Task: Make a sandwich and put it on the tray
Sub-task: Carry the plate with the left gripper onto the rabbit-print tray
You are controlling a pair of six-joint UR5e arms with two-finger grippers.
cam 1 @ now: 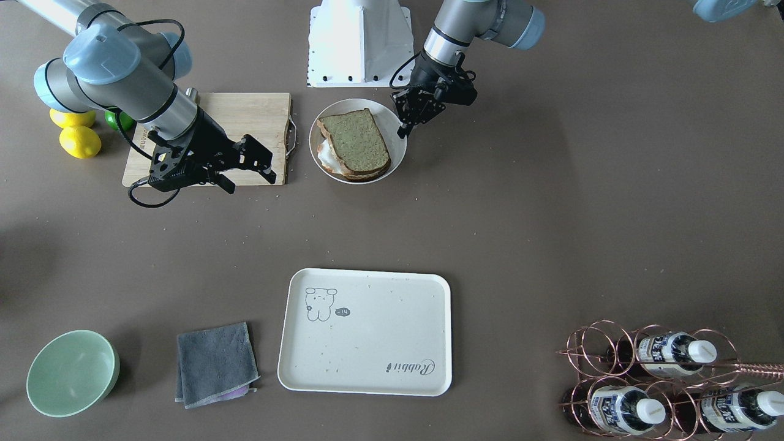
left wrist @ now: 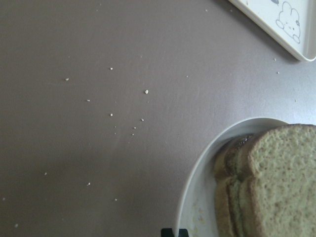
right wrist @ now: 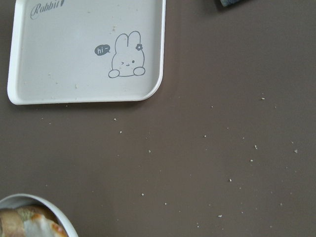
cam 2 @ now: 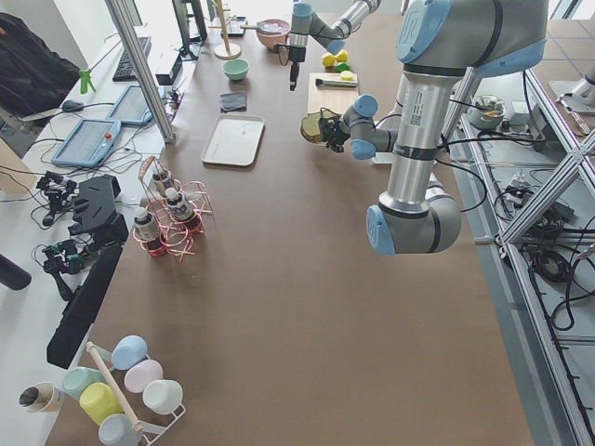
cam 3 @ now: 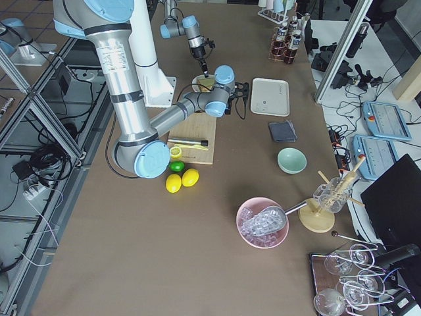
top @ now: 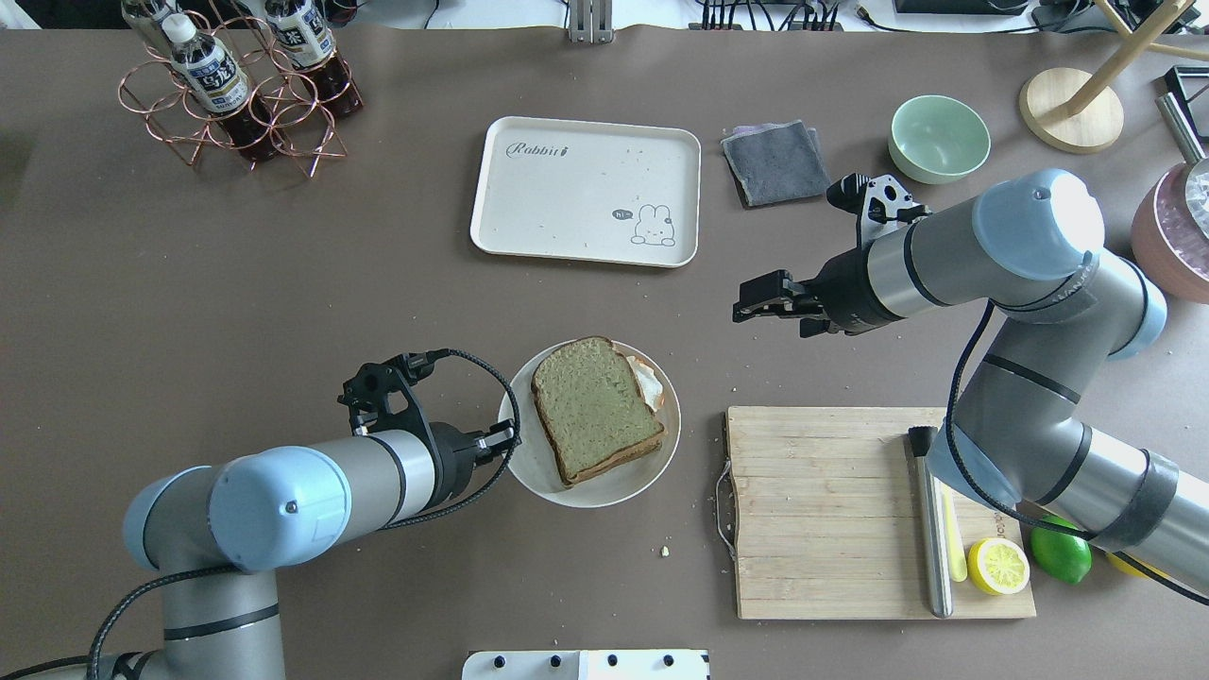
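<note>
I see the sandwich sitting whole on the round plate, a bit of egg white peeking out on one side, well apart from the tray, which holds only crumbs. My left gripper is at the plate's rim on the robot's left side, its fingers drawn narrow with the rim between them. My right gripper hangs above the table near the cutting board, fingers spread wide and holding nothing.

Egg mostly hidden under top slice; left fingers cropped.
</note>
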